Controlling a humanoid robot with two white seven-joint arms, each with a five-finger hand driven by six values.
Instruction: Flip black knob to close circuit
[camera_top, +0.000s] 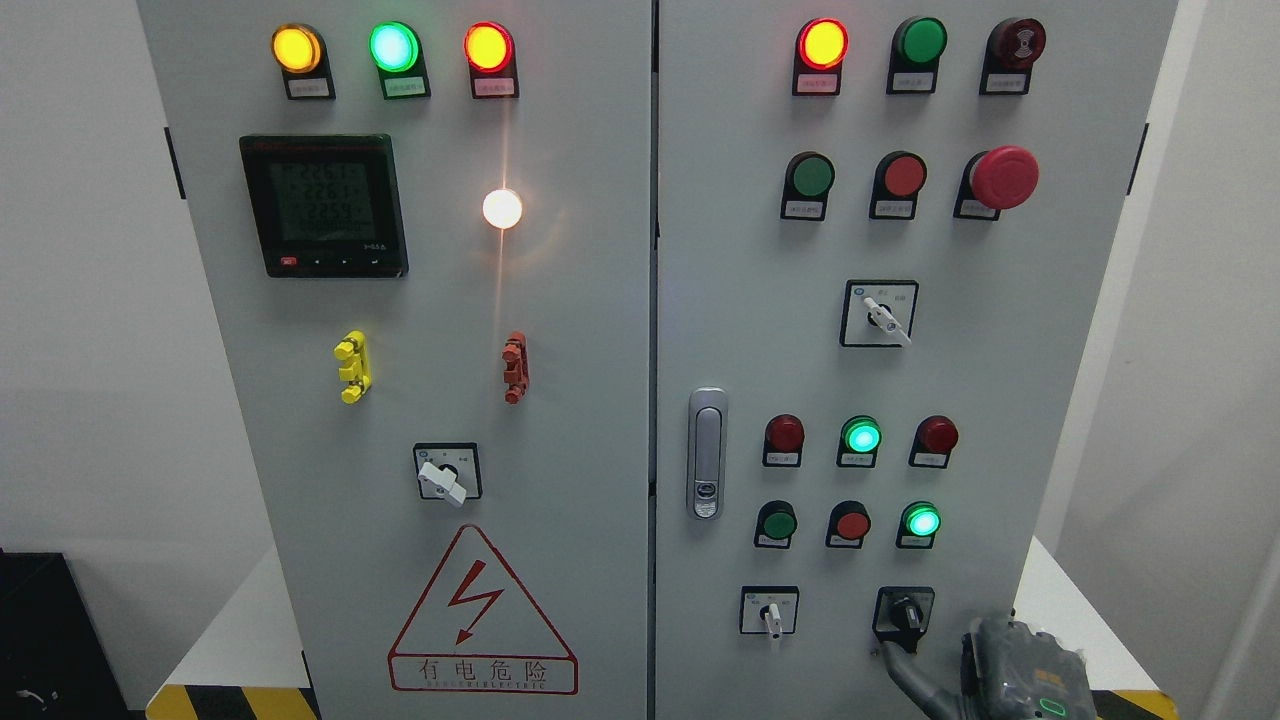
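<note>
Right hand (1000, 665) enters at the lower right corner of the frame, grey-wrapped and cut off by the bottom edge. One finger (897, 662) reaches up-left and touches the lower tip of the black knob (907, 612); the other fingers are not visible, so how far they are spread cannot be told. The knob sits low on the right cabinet door (740, 300), handle tilted toward lower right. Left of it, well apart, is a white selector switch (771, 613). Above lie a lit green lamp (921, 521) and bare panel. The door's right edge runs close by the hand.
</note>
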